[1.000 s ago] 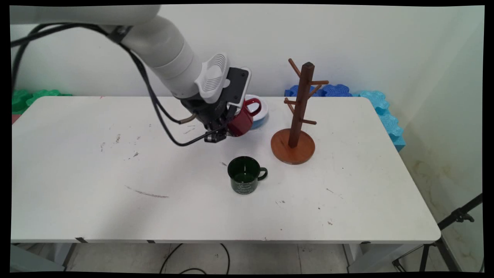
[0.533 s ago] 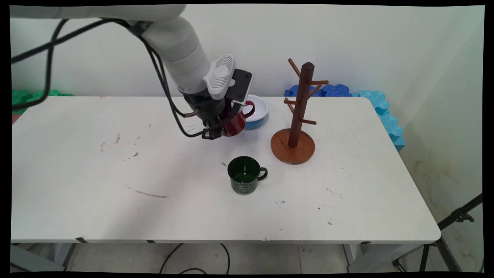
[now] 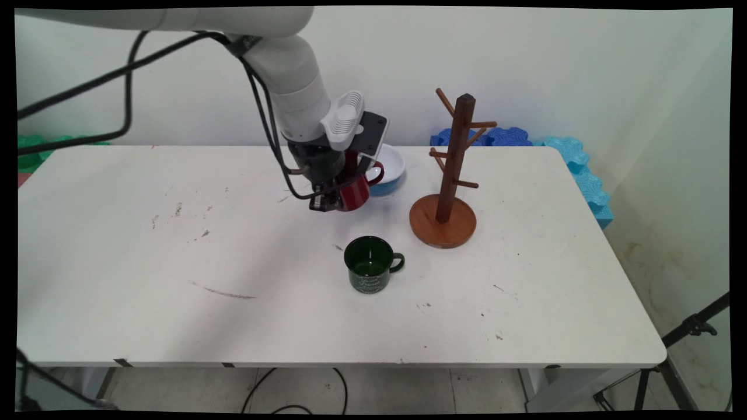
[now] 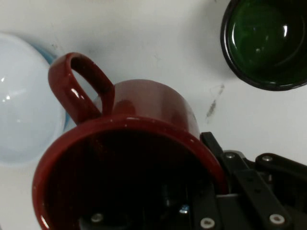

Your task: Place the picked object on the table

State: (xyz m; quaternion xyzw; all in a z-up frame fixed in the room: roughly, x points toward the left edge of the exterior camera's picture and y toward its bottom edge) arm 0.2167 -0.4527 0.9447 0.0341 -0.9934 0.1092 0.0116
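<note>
While one hand (image 3: pixel 334 201) clamps one red mug (image 4: pixel 129 158), one green mug (image 3: pixel 370 265) stands.

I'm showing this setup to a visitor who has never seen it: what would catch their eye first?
Probably the red mug, gripped by the black tool at the table's far middle; in the hand view its rim sits over one finger. Just behind it lies a blue bowl with a white inside. To the right stands a wooden mug tree with bare pegs, and nearer the camera a dark green mug stands upright alone.
</note>
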